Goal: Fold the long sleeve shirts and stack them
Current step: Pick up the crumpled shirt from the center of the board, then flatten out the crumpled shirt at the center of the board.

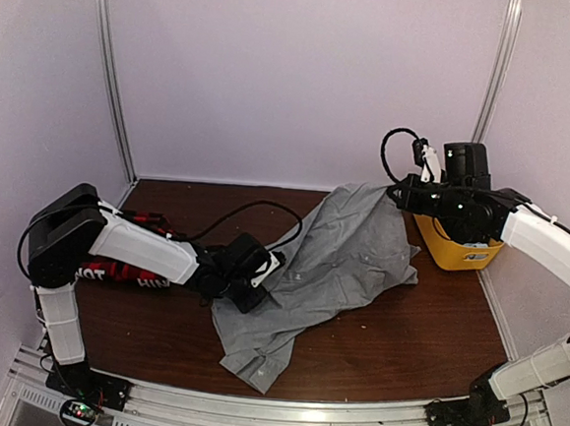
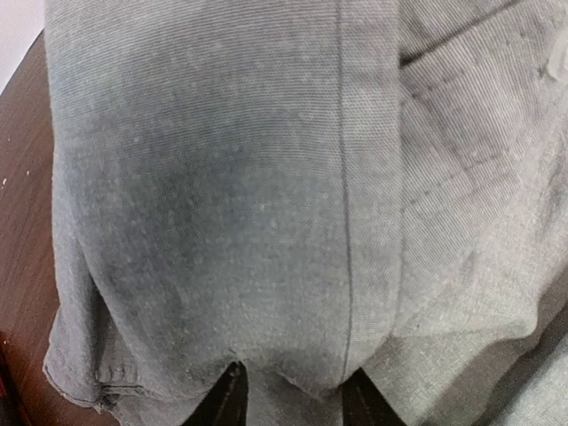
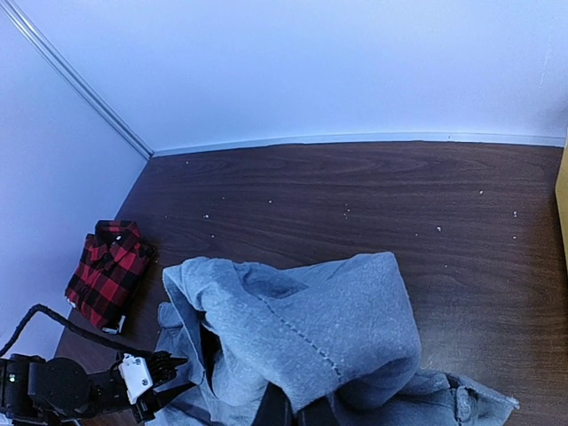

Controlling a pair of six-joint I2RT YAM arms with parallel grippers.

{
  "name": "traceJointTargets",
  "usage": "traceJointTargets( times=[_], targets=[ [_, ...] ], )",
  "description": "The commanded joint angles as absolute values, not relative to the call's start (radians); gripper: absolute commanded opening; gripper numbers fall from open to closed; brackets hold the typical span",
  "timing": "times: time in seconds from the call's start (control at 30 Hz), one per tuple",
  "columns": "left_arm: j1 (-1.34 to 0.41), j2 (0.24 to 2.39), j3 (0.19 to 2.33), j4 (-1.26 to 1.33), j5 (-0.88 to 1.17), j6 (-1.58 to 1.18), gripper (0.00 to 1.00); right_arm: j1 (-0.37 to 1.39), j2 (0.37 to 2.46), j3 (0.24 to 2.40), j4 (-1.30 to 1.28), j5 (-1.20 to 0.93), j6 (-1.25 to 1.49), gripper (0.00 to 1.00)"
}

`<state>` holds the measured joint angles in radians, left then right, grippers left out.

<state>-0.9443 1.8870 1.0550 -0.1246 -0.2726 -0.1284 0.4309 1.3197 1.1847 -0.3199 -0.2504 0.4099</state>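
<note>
The grey shirt (image 1: 330,266) hangs from my right gripper (image 1: 397,192), which is shut on its upper edge near the back right. It slopes down to a crumpled end on the table near the front (image 1: 253,364). In the right wrist view the shirt (image 3: 337,328) drapes over my shut gripper (image 3: 297,413). My left gripper (image 1: 266,271) is at the shirt's left edge, jaws apart, with grey cloth (image 2: 266,195) lying between the fingertips (image 2: 226,399). The folded red-and-black plaid shirt (image 1: 122,271) lies at the left under my left arm. It also shows in the right wrist view (image 3: 108,271).
A yellow bin (image 1: 457,251) stands at the right behind my right gripper; its edge shows in the right wrist view (image 3: 563,204). The dark wooden table (image 1: 403,341) is enclosed by white walls at the back and sides. A black cable (image 1: 235,214) loops over the left arm.
</note>
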Motion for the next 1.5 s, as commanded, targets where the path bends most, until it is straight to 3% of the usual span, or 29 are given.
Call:
traceJointTargets(
  times=[0.0, 0.27, 0.47, 0.7, 1.17, 1.47],
  targets=[
    [-0.946, 1.894, 1.087, -0.052, -0.273, -0.120, 0.33, 0.423, 1.296, 1.167, -0.293, -0.256, 0.399, 0.00],
    [-0.944, 1.914, 1.119, -0.030, -0.243, -0.109, 0.00, 0.419, 1.297, 1.152, -0.286, -0.265, 0.397, 0.00],
    [-0.917, 1.864, 1.116, -0.080, -0.254, -0.104, 0.00, 0.412, 1.282, 1.172, -0.325, -0.241, 0.378, 0.00],
    [-0.845, 1.580, 1.154, -0.216, -0.213, -0.112, 0.00, 0.411, 1.187, 1.258, -0.468, -0.166, 0.324, 0.00],
    [-0.844, 1.130, 1.484, -0.387, -0.188, -0.147, 0.00, 0.417, 0.958, 1.473, -0.639, -0.412, 0.325, 0.00],
    [-0.843, 1.116, 1.632, -0.421, -0.388, -0.110, 0.00, 0.417, 0.923, 1.505, -0.650, -0.378, 0.408, 0.00]
  ],
)
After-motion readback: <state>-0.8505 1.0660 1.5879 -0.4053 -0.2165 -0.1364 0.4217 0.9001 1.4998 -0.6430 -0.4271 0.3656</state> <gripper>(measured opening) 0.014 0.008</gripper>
